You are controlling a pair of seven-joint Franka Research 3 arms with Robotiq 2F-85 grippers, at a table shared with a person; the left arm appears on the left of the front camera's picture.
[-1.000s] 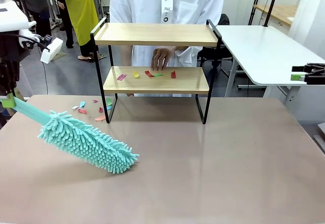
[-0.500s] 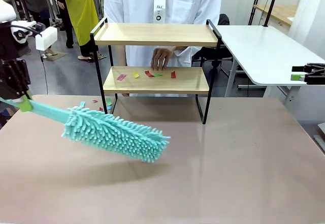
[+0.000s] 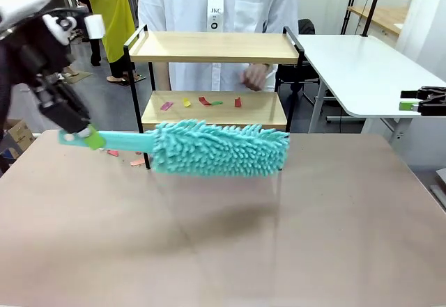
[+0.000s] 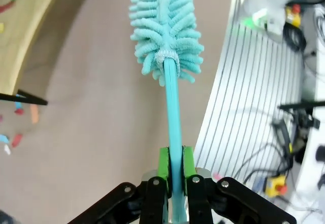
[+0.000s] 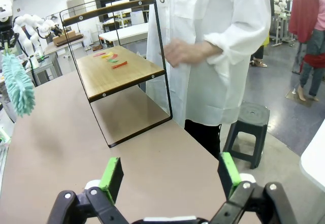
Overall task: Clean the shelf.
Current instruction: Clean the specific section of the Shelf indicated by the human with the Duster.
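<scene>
Front: shelf (image 3: 212, 46) stands at far-centre of table (image 3: 293, 237), 1 unit, 2 boards, top board bare. Looks stiff and fairly light, thin frame, so prob. slides or tips if shoved. Best hold = raised side handles (image 3: 292, 37), 2 of them. Scraps (image 3: 203, 101) on lower board: 5 (pink, yellow, red, green, red). More on table by the shelf's left leg, at least 2; the rest may be hidden behind the duster (image 3: 219, 148), can't be sure. Duster x1, soft fluffy head, light, held level in front of the lower tier, not touching it. L gripper (image 3: 85, 137) is clamped on the handle end. R gripper (image 3: 421, 103) is parked far right, well apart from shelf. Person's hand (image 3: 254, 77) is behind shelf, between tiers.

L wrist: L gripper (image 4: 175, 160) has both green pads pinched tight on the thin handle, duster (image 4: 165, 26) head pointing away. Shelf (image 4: 25, 26) corner is upper left, with loose scraps (image 4: 33, 113) on table beside its foot.

R wrist: R gripper (image 5: 170, 176) fingers spread wide, nothing between. Shelf (image 5: 122, 71) is ahead, scraps (image 5: 114, 59) on lower board, duster (image 5: 18, 87) far left.
</scene>
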